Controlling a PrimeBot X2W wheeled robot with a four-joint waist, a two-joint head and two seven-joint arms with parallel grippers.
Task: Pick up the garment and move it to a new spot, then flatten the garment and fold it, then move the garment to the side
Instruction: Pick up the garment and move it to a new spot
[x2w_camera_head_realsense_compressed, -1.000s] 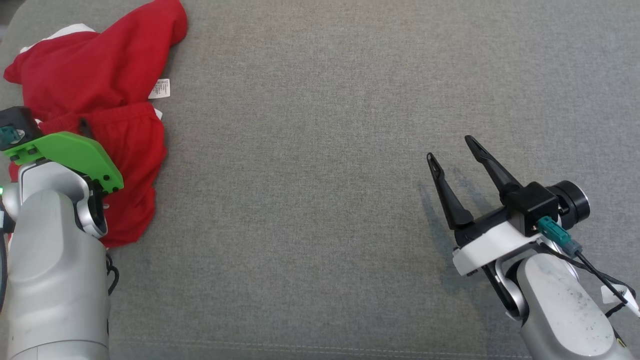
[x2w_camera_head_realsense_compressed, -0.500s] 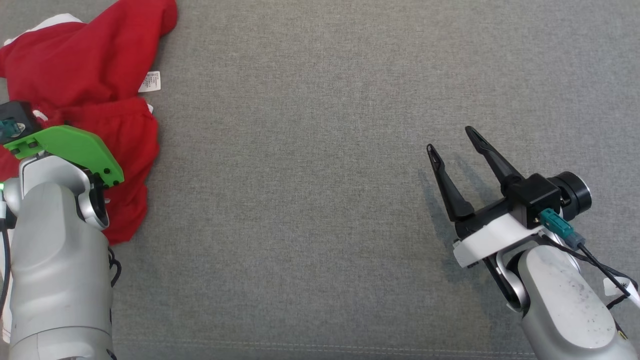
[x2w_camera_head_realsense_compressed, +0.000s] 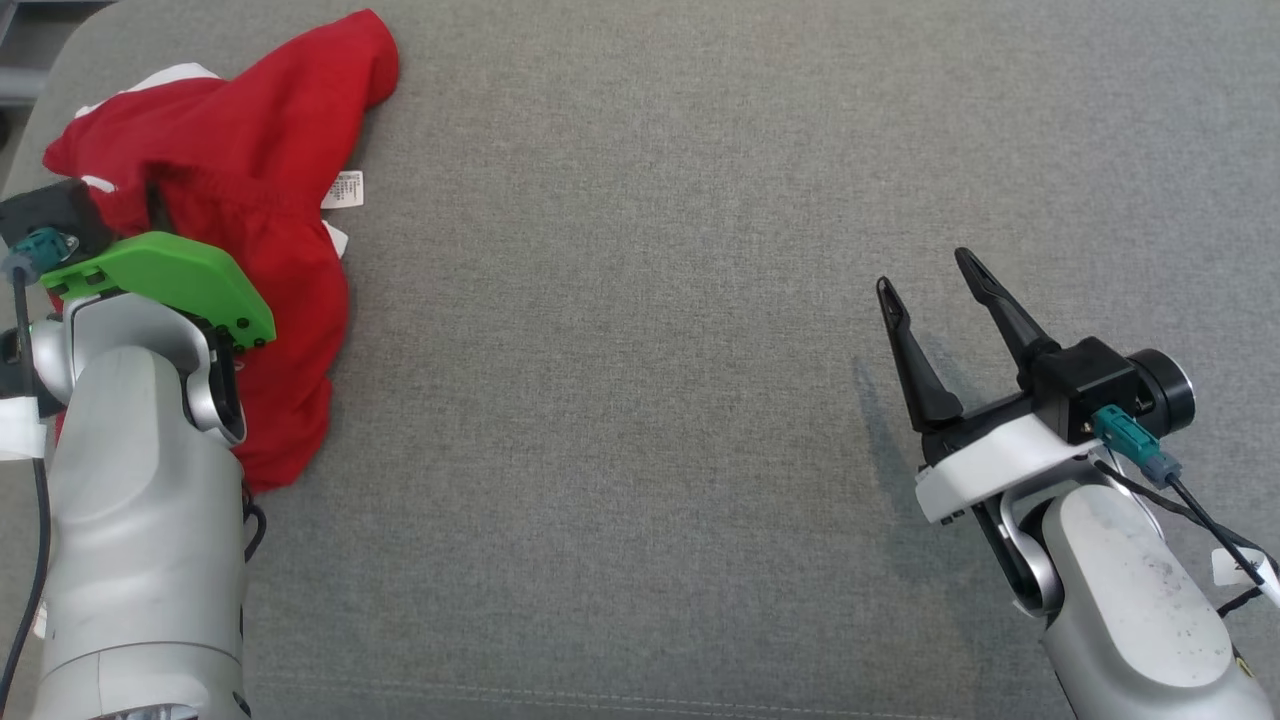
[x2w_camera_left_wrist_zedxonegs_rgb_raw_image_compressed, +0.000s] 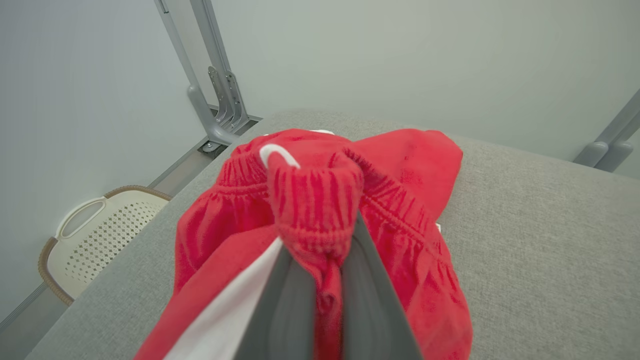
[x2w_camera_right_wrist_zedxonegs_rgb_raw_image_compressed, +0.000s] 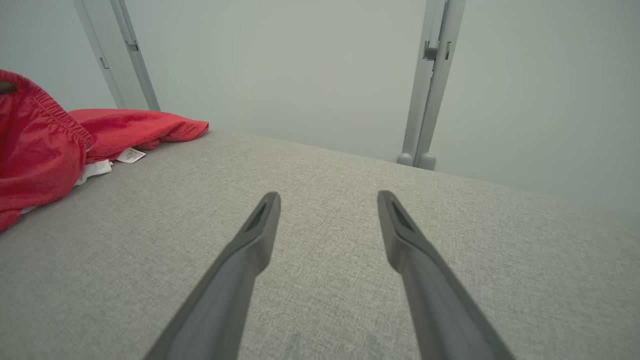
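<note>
Garment (x2w_camera_head_realsense_compressed: 250, 180): red with white trim, crumpled at the far-left corner of the padded grey surface (x2w_camera_head_realsense_compressed: 640, 420). Its long axis runs roughly near-to-far along the left edge, and a white care label (x2w_camera_head_realsense_compressed: 345, 190) lies at its right side.

Left gripper (x2w_camera_left_wrist_zedxonegs_rgb_raw_image_compressed: 320, 235): pressed together on a bunched fold of the elastic waistband (x2w_camera_left_wrist_zedxonegs_rgb_raw_image_compressed: 395, 220), per the left wrist view. This arm is the nearer of the 2 and already has the hold.

Key relation: the bare middle of the surface lies to the right of the held garment, so the carry probably goes rightward, across the long axis.

Right gripper (x2w_camera_head_realsense_compressed: 925, 270): fingers spread, holding nothing, low over the right part of the surface, well apart from the garment.

Hidden or unclear:
- In the head view, the green plate (x2w_camera_head_realsense_compressed: 170, 285) and the forearm cover the left fingers and part of the cloth.
- Cannot tell how much fabric is lifted and how much rests on the surface.
- Garment type not certain.
</note>
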